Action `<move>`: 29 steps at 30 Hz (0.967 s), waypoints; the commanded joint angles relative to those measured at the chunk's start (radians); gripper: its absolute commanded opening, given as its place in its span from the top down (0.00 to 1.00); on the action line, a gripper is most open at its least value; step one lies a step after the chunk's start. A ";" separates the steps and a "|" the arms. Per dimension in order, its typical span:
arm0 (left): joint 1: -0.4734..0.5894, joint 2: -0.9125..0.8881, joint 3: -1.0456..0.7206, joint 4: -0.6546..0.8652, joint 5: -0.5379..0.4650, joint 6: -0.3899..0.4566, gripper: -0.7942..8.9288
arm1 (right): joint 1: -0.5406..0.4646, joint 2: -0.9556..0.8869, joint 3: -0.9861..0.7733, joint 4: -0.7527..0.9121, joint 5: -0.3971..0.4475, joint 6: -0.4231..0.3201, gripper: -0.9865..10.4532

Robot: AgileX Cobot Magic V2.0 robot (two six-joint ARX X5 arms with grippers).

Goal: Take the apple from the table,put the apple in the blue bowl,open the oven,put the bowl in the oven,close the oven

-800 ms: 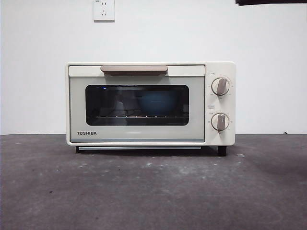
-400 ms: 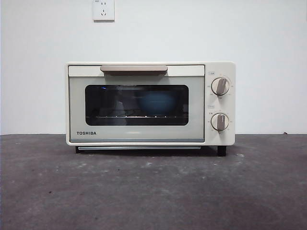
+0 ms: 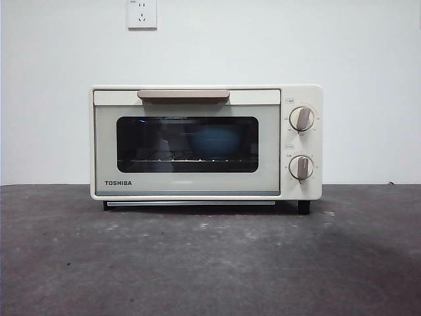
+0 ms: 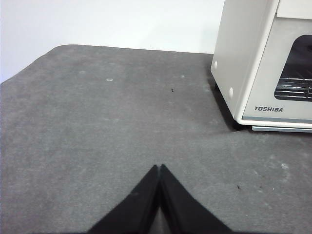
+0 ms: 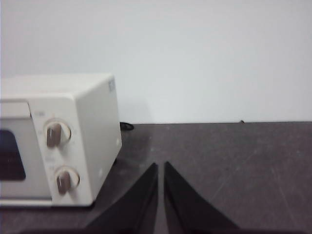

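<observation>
The cream-white Toshiba oven (image 3: 206, 141) stands on the table (image 3: 210, 263) with its door closed. Through its dark glass window I see the blue bowl (image 3: 215, 142) on the rack inside. The apple is hidden from every view. My left gripper (image 4: 160, 168) is shut, hovering over bare table off the oven's (image 4: 265, 58) left side. My right gripper (image 5: 160, 165) is shut too, apart from the oven (image 5: 58, 139) on its knob side. Neither gripper shows in the front view.
A white wall with a socket (image 3: 142, 14) stands behind the oven. Two round knobs (image 3: 302, 118) sit on the oven's right panel, and a beige bar handle (image 3: 183, 96) runs along the top of the door.
The black arm tip at the top right corner of the front view has left the picture. The oven and bowl have not moved.
</observation>
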 commanded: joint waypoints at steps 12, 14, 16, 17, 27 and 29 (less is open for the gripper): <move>0.003 -0.002 -0.024 -0.003 0.002 -0.002 0.91 | 0.000 -0.116 -0.050 -0.299 0.000 -0.001 0.91; 0.004 -0.002 -0.024 -0.003 0.002 -0.002 0.91 | 0.000 -0.116 -0.050 -0.353 0.000 -0.002 0.91; 0.003 -0.002 -0.024 -0.002 0.002 -0.002 0.91 | 0.000 -0.116 -0.050 -0.346 -0.001 0.018 0.91; 0.004 -0.002 -0.024 -0.002 0.002 -0.002 0.91 | 0.001 -0.116 -0.050 -0.345 -0.001 0.035 0.91; 0.004 -0.002 -0.024 -0.003 0.002 -0.002 0.91 | 0.001 -0.116 -0.050 -0.328 0.000 0.044 0.91; 0.004 -0.002 -0.024 -0.003 0.002 -0.002 0.91 | 0.001 -0.116 -0.050 -0.328 0.000 0.043 0.91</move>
